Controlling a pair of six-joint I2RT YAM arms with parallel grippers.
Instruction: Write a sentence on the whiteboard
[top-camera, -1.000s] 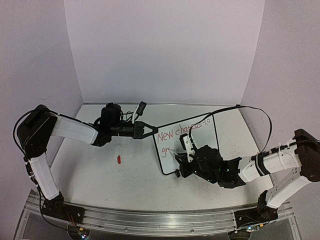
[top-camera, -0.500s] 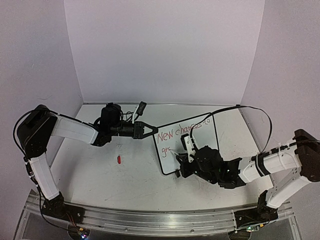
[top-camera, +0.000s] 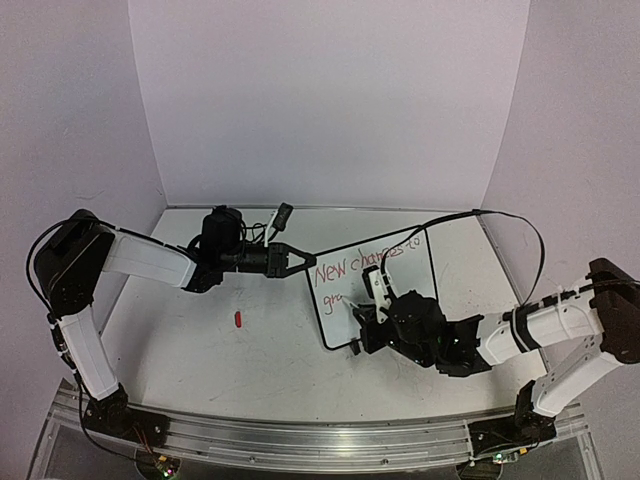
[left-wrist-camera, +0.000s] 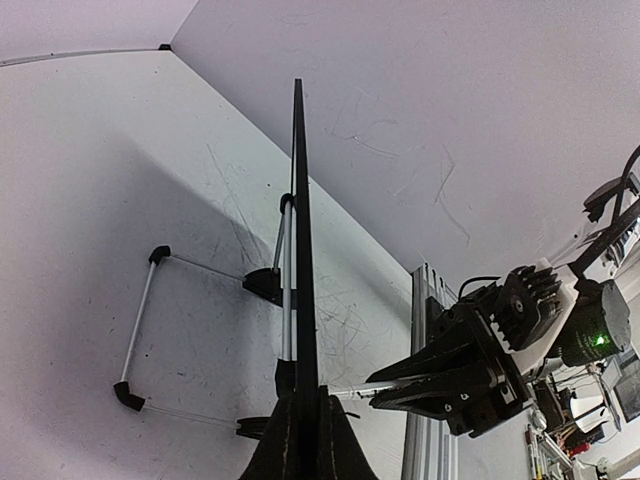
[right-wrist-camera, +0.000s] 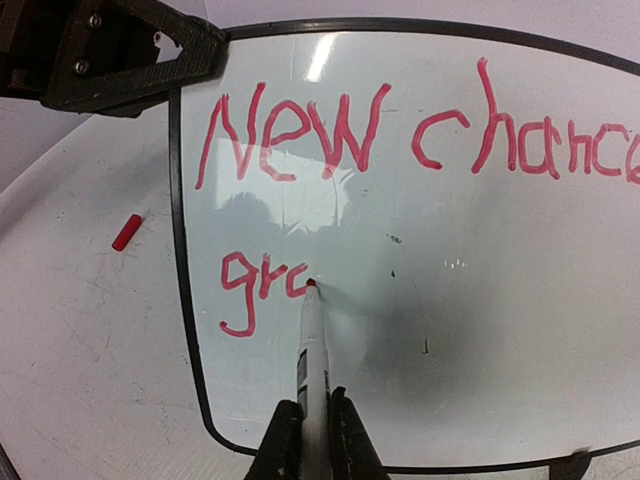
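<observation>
Writing so far: whiteboard carries one red line, "New chances to" as read from the top view. A second line below reads "gr" plus a third letter not yet clear.
Board position: on the tabletop, at 3 o'clock from its centre, propped at a tilt on its wire stand.
Left end effector: clamped on the board's rim at 9 o'clock, steadying it.
Right end effector: closed around a marker. The tip touches the board just at 3 o'clock of the last red stroke.
Cap: small red piece, probably the marker's, lying loose at 9 o'clock of the board, well apart from it.
Progress (judgement): roughly halfway. The first line looks done, while the second line's first word is unfinished.
Remaining: finish that word and the rest of the sentence. There is bare board at 3 o'clock of the tip and below it.
</observation>
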